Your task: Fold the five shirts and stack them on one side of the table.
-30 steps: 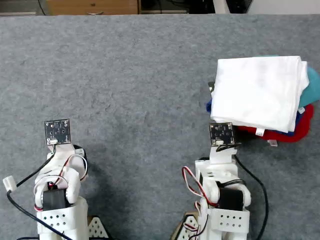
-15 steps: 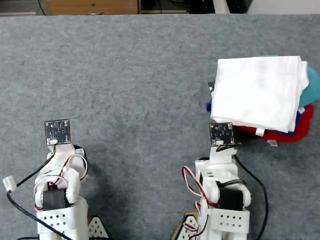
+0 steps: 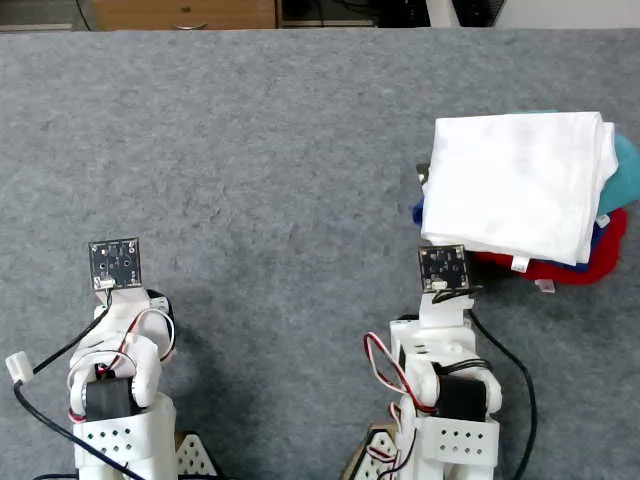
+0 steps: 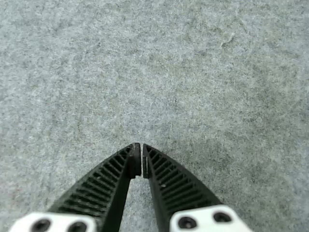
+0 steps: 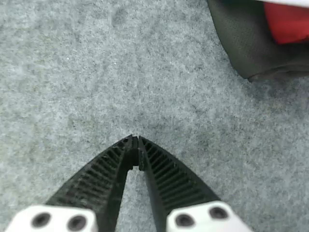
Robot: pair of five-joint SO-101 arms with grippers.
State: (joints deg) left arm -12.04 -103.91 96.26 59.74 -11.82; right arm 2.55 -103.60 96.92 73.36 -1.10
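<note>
A stack of folded shirts sits at the table's right side, with a white shirt (image 3: 515, 183) on top. Under it peek a red shirt (image 3: 590, 258), a blue edge (image 3: 418, 213) and a teal edge (image 3: 626, 160). In the right wrist view a dark shirt (image 5: 241, 43) lies under the red shirt (image 5: 287, 21). My left gripper (image 4: 137, 159) is shut with nothing in it, low over bare grey felt. My right gripper (image 5: 135, 153) is also shut and empty, a short way from the stack's near corner. Both arms (image 3: 115, 300) (image 3: 445, 300) rest folded back at the table's near edge.
Grey felt (image 3: 250, 150) covers the whole table. A wooden cabinet (image 3: 185, 12) stands beyond the far edge. Cables (image 3: 40, 370) trail beside the arm bases.
</note>
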